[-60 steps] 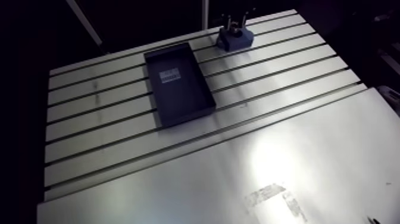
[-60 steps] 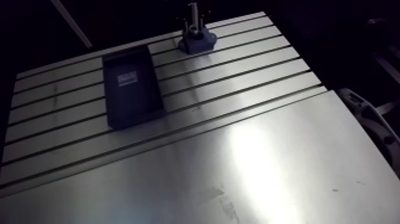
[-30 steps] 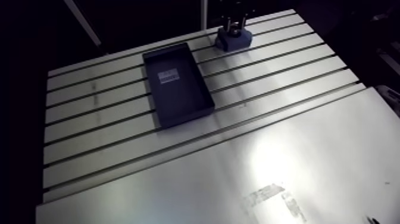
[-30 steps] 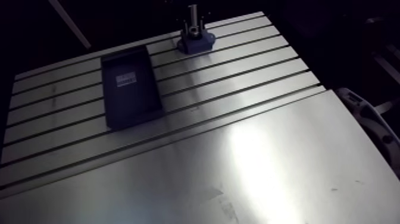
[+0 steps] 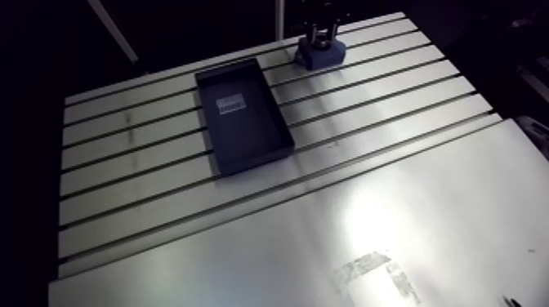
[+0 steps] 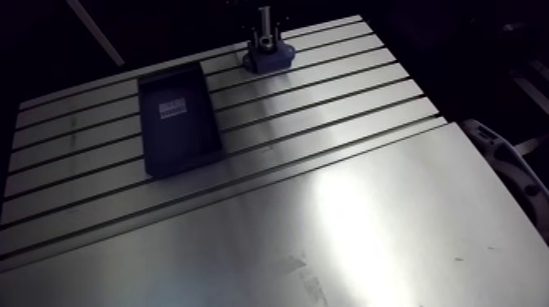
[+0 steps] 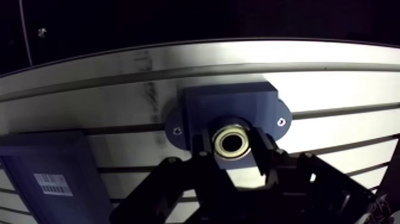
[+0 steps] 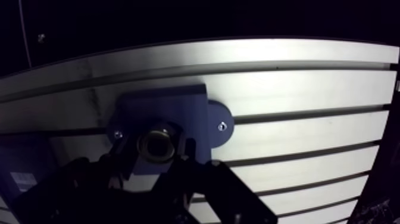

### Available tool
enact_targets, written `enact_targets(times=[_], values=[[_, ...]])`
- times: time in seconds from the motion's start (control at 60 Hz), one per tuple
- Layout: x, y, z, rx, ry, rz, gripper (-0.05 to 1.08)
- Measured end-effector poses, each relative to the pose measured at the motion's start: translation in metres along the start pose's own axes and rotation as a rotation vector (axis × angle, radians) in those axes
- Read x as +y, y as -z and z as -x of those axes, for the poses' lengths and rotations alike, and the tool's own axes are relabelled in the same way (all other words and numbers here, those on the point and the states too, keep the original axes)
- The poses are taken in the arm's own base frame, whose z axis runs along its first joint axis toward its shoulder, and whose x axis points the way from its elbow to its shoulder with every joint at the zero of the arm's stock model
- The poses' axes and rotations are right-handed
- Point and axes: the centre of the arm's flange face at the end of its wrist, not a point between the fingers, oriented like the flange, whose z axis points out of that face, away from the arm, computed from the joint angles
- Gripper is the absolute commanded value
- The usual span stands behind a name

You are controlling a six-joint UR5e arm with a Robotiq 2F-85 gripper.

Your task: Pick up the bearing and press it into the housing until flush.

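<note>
Jaws are pinched in on the bearing (image 7: 232,142), one on each side of the ring, with its hole pointing straight down. Directly beneath it sits the housing (image 7: 229,104), on the surface (image 5: 408,204) at about 2 o'clock from the tray (image 5: 245,114). Ring and bore look lined up, so the push should go straight down. Whether the ring is already flush I cannot tell.

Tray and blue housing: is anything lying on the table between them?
Nothing. In the arm view, only bare slotted table separates the dark tray from the housing. In the wrist view, the gripper grips the bearing there.
</note>
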Motion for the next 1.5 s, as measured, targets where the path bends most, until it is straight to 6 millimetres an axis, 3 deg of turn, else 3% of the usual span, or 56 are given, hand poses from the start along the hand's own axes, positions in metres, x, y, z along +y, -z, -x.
enact_targets(times=[1.5], values=[[0.0033,-0.0047,0.0025,-0.007,-0.004,-0.003,0.74]])
